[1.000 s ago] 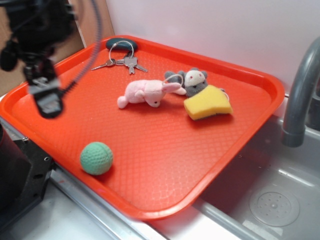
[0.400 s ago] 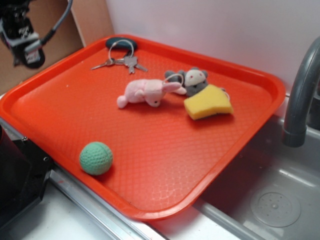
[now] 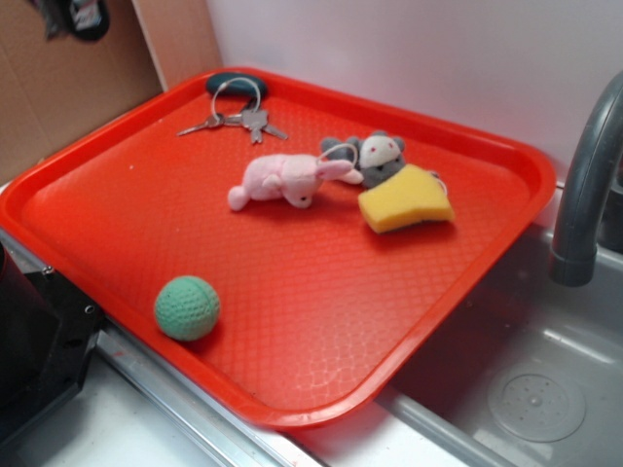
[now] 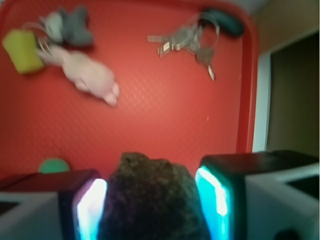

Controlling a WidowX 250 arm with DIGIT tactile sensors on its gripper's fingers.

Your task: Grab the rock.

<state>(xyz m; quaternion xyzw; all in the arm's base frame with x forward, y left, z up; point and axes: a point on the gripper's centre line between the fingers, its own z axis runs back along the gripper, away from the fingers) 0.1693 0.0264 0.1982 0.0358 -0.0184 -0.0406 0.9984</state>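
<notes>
In the wrist view a rough dark brown rock (image 4: 152,197) fills the gap between my two glowing pads, and the gripper (image 4: 155,205) is shut on it, high above the orange tray (image 4: 175,125). In the exterior view only a dark piece of the gripper (image 3: 83,17) shows at the top left corner, above and left of the tray (image 3: 292,282); the rock is hidden there.
On the tray lie a green crocheted ball (image 3: 187,307), a pink plush toy (image 3: 282,180), a grey plush mouse (image 3: 375,156) beside a yellow sponge (image 3: 404,199), and keys (image 3: 238,117). A sink with a grey faucet (image 3: 584,195) is at the right; a cardboard wall (image 3: 58,88) stands at the left.
The gripper has risen up and to the left, from over the tray's left rim to the top left corner of the exterior view. Things on the tray have not moved.
</notes>
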